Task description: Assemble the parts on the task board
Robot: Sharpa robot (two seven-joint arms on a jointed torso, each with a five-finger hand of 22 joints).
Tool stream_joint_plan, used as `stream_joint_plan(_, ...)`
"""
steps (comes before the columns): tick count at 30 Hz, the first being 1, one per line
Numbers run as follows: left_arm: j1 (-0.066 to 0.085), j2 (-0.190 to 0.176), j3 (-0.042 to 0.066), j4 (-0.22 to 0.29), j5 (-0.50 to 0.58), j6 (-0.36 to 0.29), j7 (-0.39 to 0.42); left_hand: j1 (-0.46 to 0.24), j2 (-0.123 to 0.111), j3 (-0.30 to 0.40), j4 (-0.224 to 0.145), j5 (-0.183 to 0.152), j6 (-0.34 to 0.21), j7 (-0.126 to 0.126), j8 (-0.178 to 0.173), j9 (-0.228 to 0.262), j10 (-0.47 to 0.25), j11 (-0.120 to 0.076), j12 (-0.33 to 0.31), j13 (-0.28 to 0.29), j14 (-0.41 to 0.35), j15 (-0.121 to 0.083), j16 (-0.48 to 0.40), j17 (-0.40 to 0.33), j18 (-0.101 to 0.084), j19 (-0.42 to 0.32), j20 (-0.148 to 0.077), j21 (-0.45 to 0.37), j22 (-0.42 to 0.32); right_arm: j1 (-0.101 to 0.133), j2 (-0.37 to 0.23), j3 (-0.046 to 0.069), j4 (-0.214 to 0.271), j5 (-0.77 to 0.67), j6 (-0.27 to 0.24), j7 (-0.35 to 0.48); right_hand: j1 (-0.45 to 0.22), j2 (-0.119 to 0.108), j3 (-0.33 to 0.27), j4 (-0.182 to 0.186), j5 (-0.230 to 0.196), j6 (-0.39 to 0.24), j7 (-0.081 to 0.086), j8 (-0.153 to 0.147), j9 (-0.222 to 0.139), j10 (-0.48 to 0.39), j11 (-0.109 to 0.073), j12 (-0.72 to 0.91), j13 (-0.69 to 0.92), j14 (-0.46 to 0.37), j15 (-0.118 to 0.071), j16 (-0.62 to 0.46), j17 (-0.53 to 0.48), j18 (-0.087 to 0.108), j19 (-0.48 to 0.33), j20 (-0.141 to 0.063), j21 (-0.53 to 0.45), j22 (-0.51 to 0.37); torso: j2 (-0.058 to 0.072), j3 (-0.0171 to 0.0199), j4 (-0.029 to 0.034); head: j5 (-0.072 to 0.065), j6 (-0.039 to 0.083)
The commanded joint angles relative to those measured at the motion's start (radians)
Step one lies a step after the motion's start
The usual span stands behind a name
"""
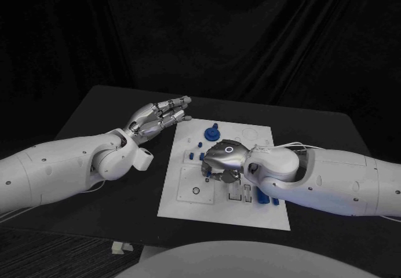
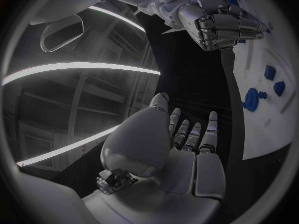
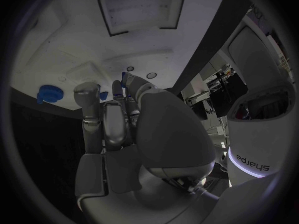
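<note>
The white rectangular task board (image 1: 188, 174) lies in the middle of the black surface (image 1: 100, 116), with small blue parts on it, among them a round blue knob-like part (image 1: 212, 133) near its far edge. The silver right hand (image 1: 222, 164) hangs palm-down over the board's middle with its fingers curled under; whether it holds a part I cannot tell. The silver left hand (image 1: 160, 118) hovers beside the board's far left corner, fingers straight, close together and holding nothing.

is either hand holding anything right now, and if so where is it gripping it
The left hand holds nothing, fingers extended beside the task board. The right hand is curled down over the board; whether it grips a part cannot be told.
</note>
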Motion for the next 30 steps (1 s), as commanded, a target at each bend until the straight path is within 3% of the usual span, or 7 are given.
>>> stream_joint_plan(1, -0.002, 0.004, 0.001, -0.001, 0.006, 0.015, 0.026, 0.008, 0.0, 0.003, -0.004, 0.002, 0.003, 0.004, 0.005, 0.001, -0.002, -0.005, -0.006, -0.001, 0.002, 0.003, 0.003, 0.001, 0.002, 0.005, -0.001, 0.003, -0.002, -0.005, 0.001, 0.0, 0.005, -0.021, 0.011, -0.024, 0.005, -0.007, 0.002, -0.007, 0.006, 0.004, 0.002, -0.005, -0.002, 0.029, -0.025, -0.002, -0.001, 0.003, -0.002, -0.005, -0.002, 0.01, -0.005, -0.005, 0.0, 0.095, 0.001, -0.0003, -0.0008, 0.004, 0.0)
stream_joint_plan(5, -0.003, 0.007, 0.001, -0.005, 0.006, 0.017, 0.026, 0.012, 0.001, 0.007, -0.008, 0.004, 0.036, 0.024, 0.016, 0.007, -0.003, -0.016, -0.006, -0.001, 0.002, 0.003, 0.003, 0.001, 0.001, 0.005, -0.001, 0.002, -0.007, -0.008, 0.001, 0.0, 0.005, -0.021, 0.012, -0.025, 0.005, -0.007, 0.002, -0.008, 0.008, 0.003, 0.003, -0.006, -0.003, 0.029, -0.024, -0.003, -0.001, 0.002, -0.001, -0.006, -0.004, 0.011, -0.006, -0.005, -0.003, 0.094, 0.0, -0.0006, -0.0005, 0.003, 0.0)
stream_joint_plan(30, -0.006, 0.011, 0.001, -0.011, 0.006, 0.025, 0.014, 0.013, 0.002, 0.008, -0.009, 0.006, 0.033, 0.024, 0.017, 0.007, -0.004, -0.015, -0.01, -0.002, 0.0, 0.004, 0.002, 0.001, 0.001, 0.003, -0.001, 0.001, -0.011, -0.019, 0.001, 0.0, 0.019, -0.021, 0.023, -0.03, 0.008, -0.008, 0.003, -0.011, 0.012, 0.005, 0.003, -0.008, -0.004, 0.034, -0.025, -0.003, -0.001, 0.001, -0.002, -0.009, -0.007, 0.011, -0.008, -0.006, -0.004, 0.094, 0.0, 0.0005, -0.0008, 0.011, 0.0)
